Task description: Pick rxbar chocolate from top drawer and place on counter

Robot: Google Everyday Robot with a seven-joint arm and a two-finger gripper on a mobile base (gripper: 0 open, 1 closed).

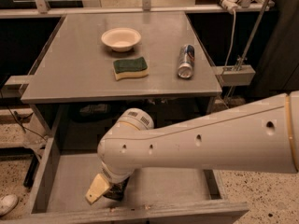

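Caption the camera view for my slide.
The end effector sits low in the top drawer; bowl, sponge, can on the counter.

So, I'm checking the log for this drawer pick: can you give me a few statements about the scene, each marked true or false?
1. The gripper is down inside the top drawer. True.
2. The sponge lies in the drawer. False: it lies on the counter.
3. The white bowl sits on the counter behind the sponge. True.
4. The can stands upright. False: it lies on its side, right of the sponge.
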